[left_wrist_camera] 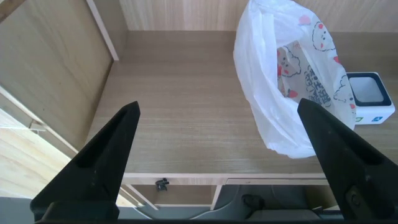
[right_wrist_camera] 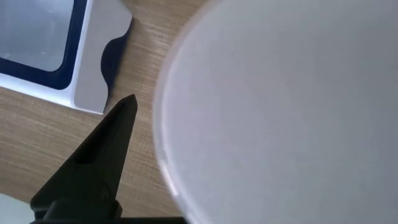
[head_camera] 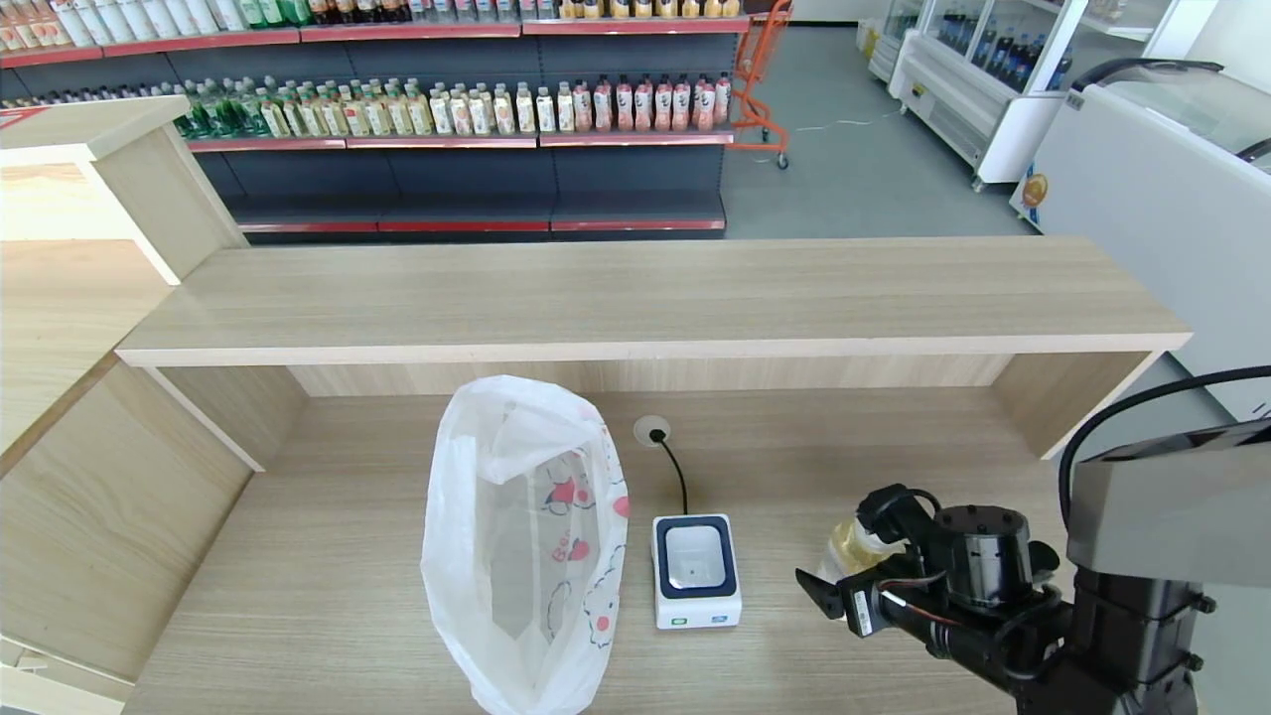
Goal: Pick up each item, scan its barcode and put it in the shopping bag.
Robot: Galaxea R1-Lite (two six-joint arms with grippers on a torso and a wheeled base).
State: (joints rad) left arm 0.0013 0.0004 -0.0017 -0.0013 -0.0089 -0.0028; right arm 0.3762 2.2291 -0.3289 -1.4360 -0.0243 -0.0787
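Observation:
A white plastic shopping bag [head_camera: 526,546] with a cartoon print stands open on the lower counter, and the same bag [left_wrist_camera: 292,81] lies ahead of my left gripper. A white barcode scanner [head_camera: 696,568] with a dark-framed window sits just right of it. Right of the scanner stands a pale yellow bottle [head_camera: 842,544]. My right gripper [head_camera: 850,552] is around it, fingers spread, one on each side. In the right wrist view the bottle's white round face [right_wrist_camera: 280,112] is very close, with a narrow gap to one finger [right_wrist_camera: 93,168]. My left gripper [left_wrist_camera: 219,104] hangs open above bare counter, holding nothing.
The scanner's black cable [head_camera: 677,477] runs to a hole [head_camera: 651,430] in the counter. A raised wooden shelf [head_camera: 645,293] runs across the back and side panels [head_camera: 119,516] close in the left. Bare counter [head_camera: 328,586] lies left of the bag. Store shelves and freezers stand behind.

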